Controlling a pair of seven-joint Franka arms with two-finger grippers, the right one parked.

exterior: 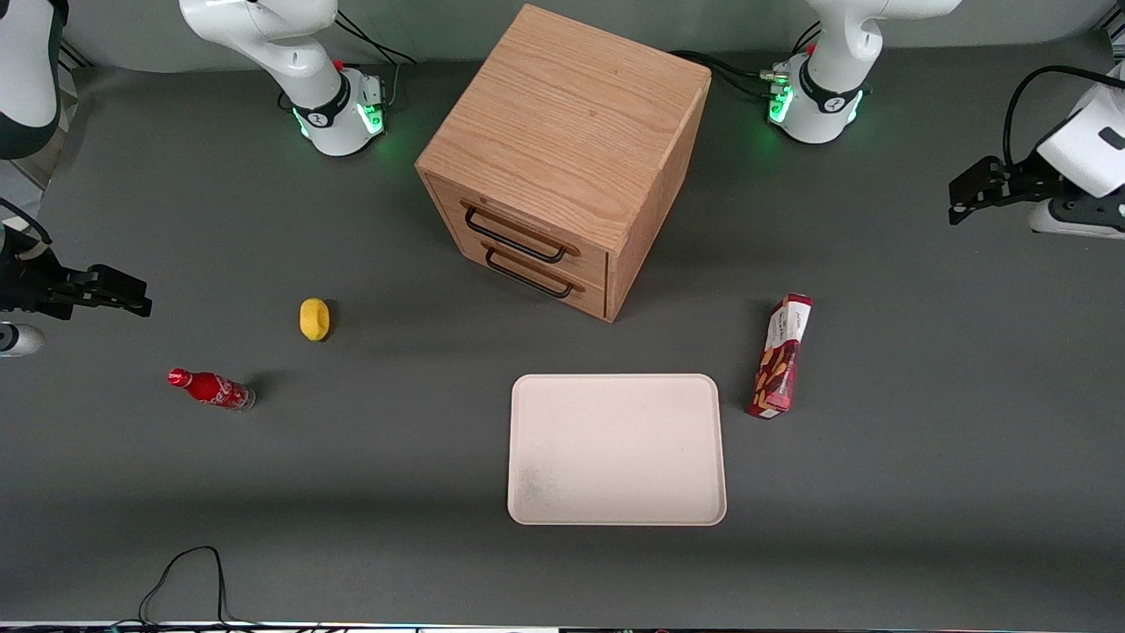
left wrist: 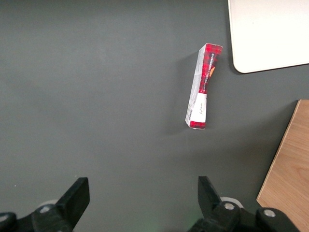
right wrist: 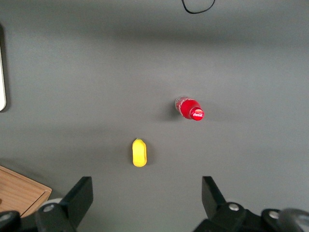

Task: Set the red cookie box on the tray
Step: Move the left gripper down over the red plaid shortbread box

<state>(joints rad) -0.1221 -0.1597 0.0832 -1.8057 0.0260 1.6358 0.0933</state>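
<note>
The red cookie box [exterior: 780, 356] stands on a long narrow side on the grey table, beside the tray's edge toward the working arm's end, apart from it. It also shows in the left wrist view [left wrist: 203, 87], white end nearer the gripper. The cream-white tray [exterior: 615, 448] lies flat and bare, nearer the front camera than the cabinet; one corner shows in the left wrist view [left wrist: 270, 34]. My left gripper [exterior: 967, 193] hangs above the table toward the working arm's end, farther from the front camera than the box. It [left wrist: 142, 186] is open and empty.
A wooden two-drawer cabinet [exterior: 562, 158] stands mid-table, farther from the front camera than the tray; its edge shows in the left wrist view [left wrist: 289, 164]. A yellow lemon-like object [exterior: 314, 318] and a small red soda bottle [exterior: 211, 389] lie toward the parked arm's end.
</note>
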